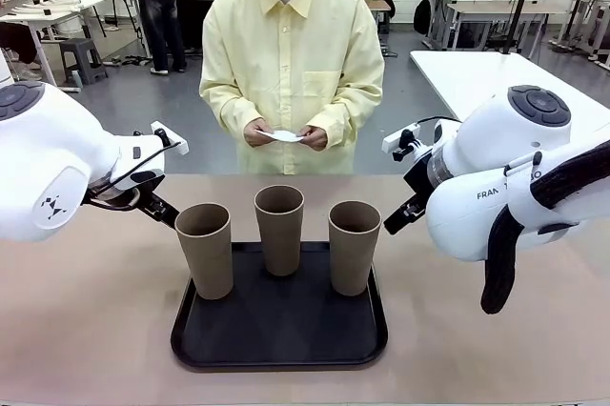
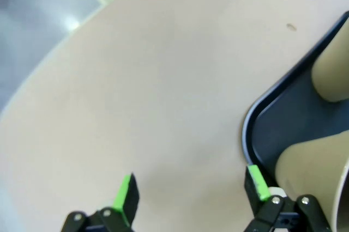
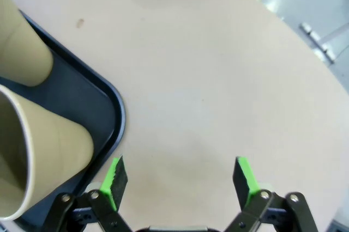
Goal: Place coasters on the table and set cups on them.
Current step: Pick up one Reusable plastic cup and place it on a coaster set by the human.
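Smooth beige-tan desk spans the foreground, with a person in a pale yellow shirt standing at its far side. Three tall tapered matte grey-brown cups stand upright, apart from one another, on a black rounded rectangular tray at the desk's near middle. A thin white round paper coaster is held between the person's hands, off the desk. Over bare desk just beside the tray's edge, the left claw hangs wide and empty. On the tray's other side the right claw also gapes wide, holding nothing, one green-padded finger by the tray's rim.
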Available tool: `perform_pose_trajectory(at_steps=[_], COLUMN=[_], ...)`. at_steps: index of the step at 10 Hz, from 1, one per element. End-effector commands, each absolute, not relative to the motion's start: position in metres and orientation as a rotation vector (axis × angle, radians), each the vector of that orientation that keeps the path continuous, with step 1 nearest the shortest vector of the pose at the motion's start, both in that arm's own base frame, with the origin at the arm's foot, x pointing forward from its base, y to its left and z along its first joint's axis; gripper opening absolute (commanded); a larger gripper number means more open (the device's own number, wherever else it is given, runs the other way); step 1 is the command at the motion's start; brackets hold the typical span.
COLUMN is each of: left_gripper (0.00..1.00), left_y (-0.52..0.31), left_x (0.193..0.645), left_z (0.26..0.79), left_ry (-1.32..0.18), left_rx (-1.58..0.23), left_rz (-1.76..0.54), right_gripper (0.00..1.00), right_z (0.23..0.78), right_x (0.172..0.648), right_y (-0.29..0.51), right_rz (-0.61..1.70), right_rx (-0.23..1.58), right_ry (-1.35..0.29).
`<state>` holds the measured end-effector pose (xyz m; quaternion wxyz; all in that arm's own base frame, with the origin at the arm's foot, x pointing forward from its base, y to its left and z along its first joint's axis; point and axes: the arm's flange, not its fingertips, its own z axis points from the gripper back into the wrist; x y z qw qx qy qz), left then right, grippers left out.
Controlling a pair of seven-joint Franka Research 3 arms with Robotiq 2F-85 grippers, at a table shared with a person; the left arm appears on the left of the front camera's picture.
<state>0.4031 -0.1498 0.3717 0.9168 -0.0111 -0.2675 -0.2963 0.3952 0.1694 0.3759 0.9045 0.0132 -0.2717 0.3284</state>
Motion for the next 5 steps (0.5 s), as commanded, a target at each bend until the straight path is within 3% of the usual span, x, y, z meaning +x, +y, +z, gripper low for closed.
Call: perform_pose_trajectory(at_steps=[1,3,5], left_gripper=[1.0,1.0,1.0], left_y=[-0.137,-0.106,-0.082], left_x=[0.4,0.368,0.324], left_z=[0.393,0.451,0.475], left_ry=[-0.578,-0.619,-0.536], left_rx=[0.0,0.098,0.037], left_rz=[-0.636,-0.619,-0.631], right_gripper=[1.0,1.0,1.0], right_z=[0.411,0.452,0.475], right_x=[0.395,0.371,0.333], right_y=[0.165,0.158,0.142], right_rz=[0.76,0.734,0.688], right_rx=[0.063,-0.002,-0.047], right_ry=[-0.536,-0.524,-0.376])
